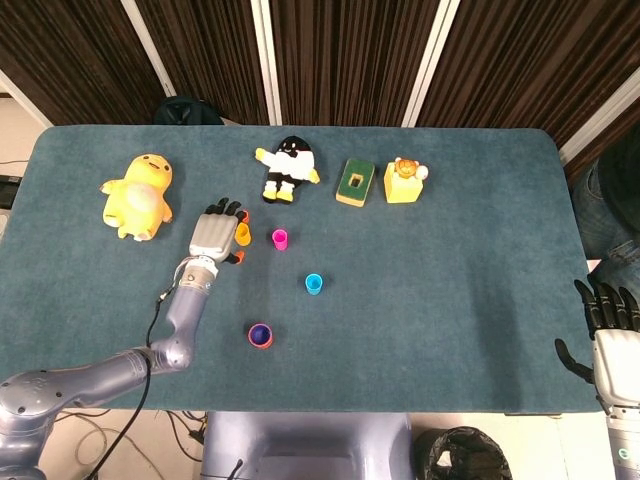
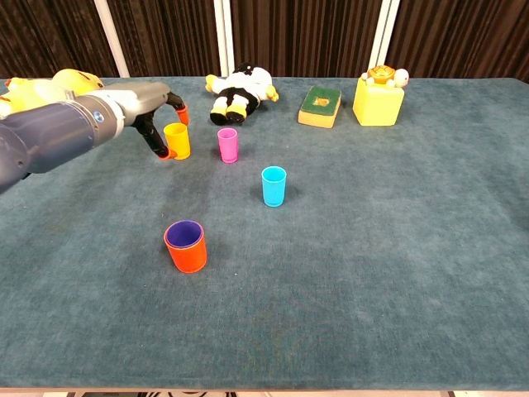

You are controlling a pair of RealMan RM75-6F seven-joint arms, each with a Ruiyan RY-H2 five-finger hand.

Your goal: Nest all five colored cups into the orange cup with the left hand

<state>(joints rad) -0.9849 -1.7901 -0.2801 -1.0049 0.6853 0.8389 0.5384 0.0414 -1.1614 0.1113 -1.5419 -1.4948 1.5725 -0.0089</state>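
Observation:
The orange cup (image 1: 260, 336) (image 2: 188, 256) stands near the table's front with a purple cup (image 2: 183, 232) nested inside it. A yellow cup (image 1: 245, 236) (image 2: 178, 141), a pink cup (image 1: 280, 239) (image 2: 227, 145) and a blue cup (image 1: 314, 284) (image 2: 274, 185) stand upright further back. My left hand (image 1: 212, 236) (image 2: 155, 112) is at the yellow cup's left side, thumb low by its base and fingers arched over its far rim, the cup still standing on the table. My right hand (image 1: 605, 325) hangs off the table's right front corner, fingers spread, holding nothing.
A yellow duck plush (image 1: 138, 196) (image 2: 37, 91) lies behind my left arm. A penguin plush (image 1: 288, 168) (image 2: 240, 87), a green sponge block (image 1: 354, 183) (image 2: 320, 106) and a yellow toy block (image 1: 404, 181) (image 2: 378, 99) line the back.

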